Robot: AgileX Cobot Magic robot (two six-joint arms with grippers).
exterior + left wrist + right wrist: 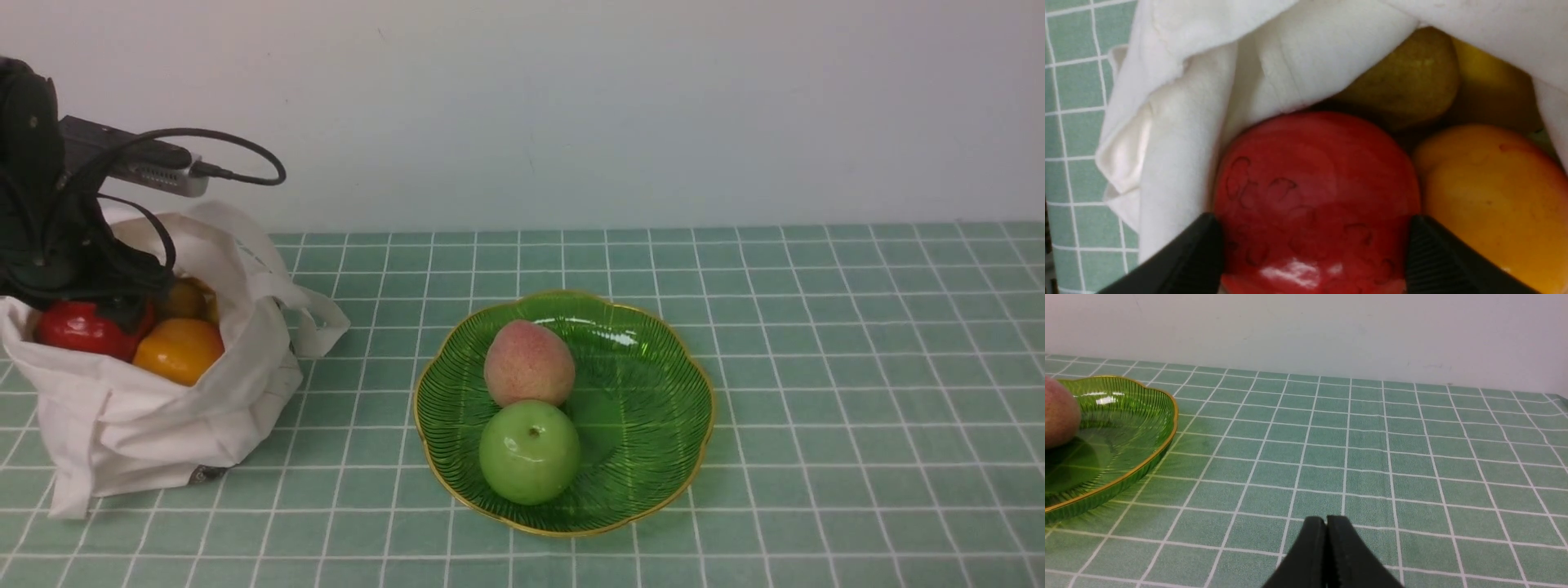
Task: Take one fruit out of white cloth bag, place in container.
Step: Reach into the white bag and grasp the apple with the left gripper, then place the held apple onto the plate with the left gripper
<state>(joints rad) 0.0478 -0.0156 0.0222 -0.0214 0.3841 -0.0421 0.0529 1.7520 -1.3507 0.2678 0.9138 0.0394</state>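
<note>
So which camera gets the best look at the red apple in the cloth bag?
The left wrist view: it shows most of the red apple up close, with the left pincer's tips at its sides. The front view shows only part, behind the pincer and the bag's edge. The right wrist view doesn't show it.

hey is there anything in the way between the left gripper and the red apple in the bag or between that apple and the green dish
Nothing visible separates the left gripper from the red apple; its fingers straddle it. Towards the green dish, the white cloth bag's side and loop handle stand in between.
</note>
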